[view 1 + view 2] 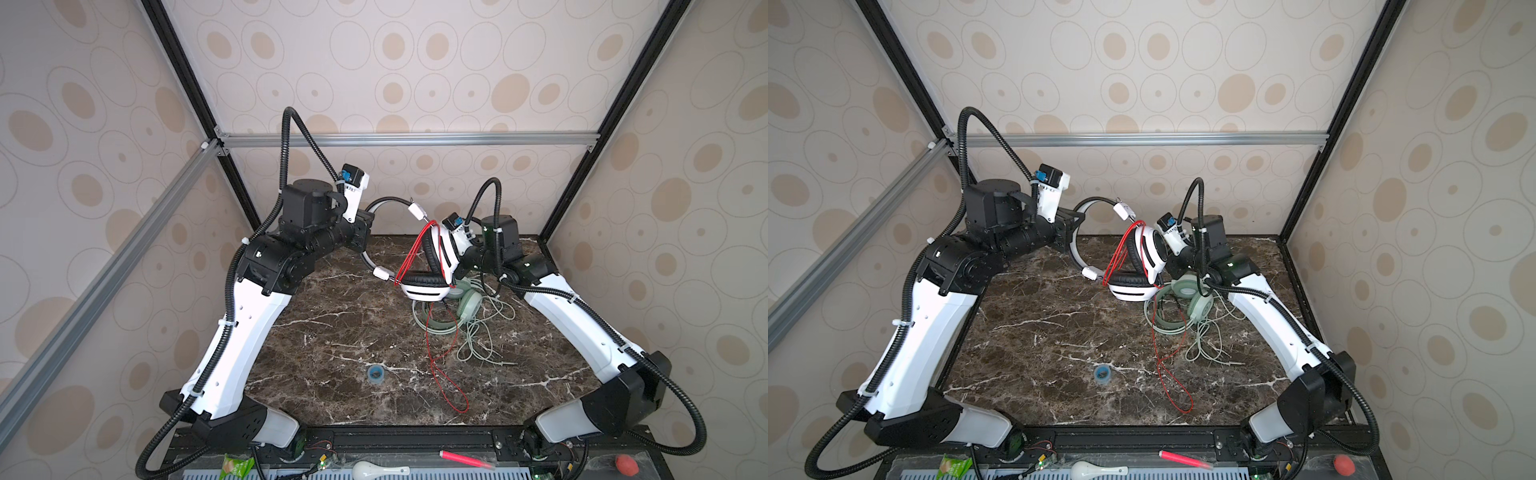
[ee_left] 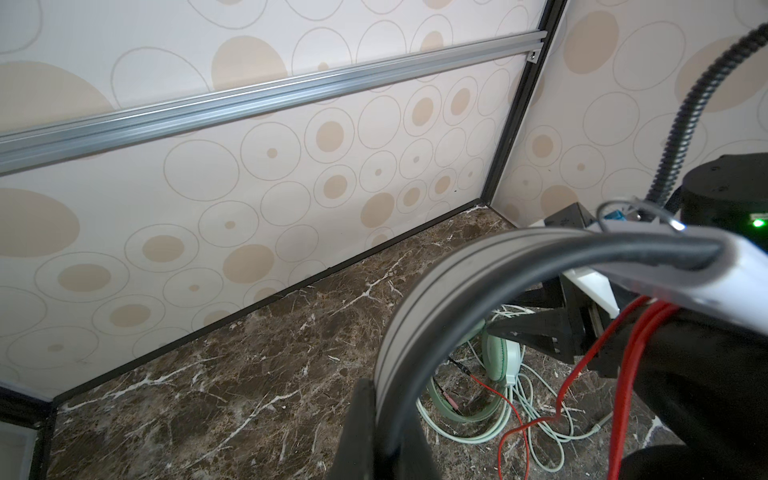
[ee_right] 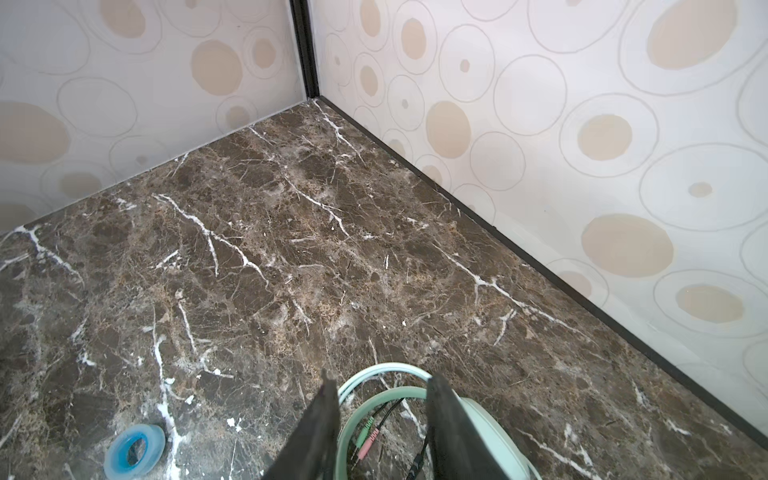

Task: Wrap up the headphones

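The white-and-black headphones [image 1: 424,286] hang above the table's back middle. My left gripper [image 2: 384,419] is shut on their grey-and-black headband [image 2: 419,316]; in a top view it sits at the band's left curve [image 1: 366,245]. Their thin red cord [image 1: 411,253] runs in loops over the ear cups and trails down onto the table [image 1: 449,382]. The pale mint-green headphones [image 1: 467,305] lie below with their pale cord [image 1: 478,345] in loose tangles. My right gripper [image 3: 378,378] is open well above the mint headband [image 3: 374,399], holding nothing. In both top views the white ear cup hides its fingers.
A blue tape roll [image 1: 375,373] lies on the marble table [image 1: 332,324] near the front middle. On the front ledge are a green packet [image 1: 235,465], a white spoon [image 1: 380,470], a red pen [image 1: 465,459] and a red ball [image 1: 626,464]. Patterned walls close in three sides.
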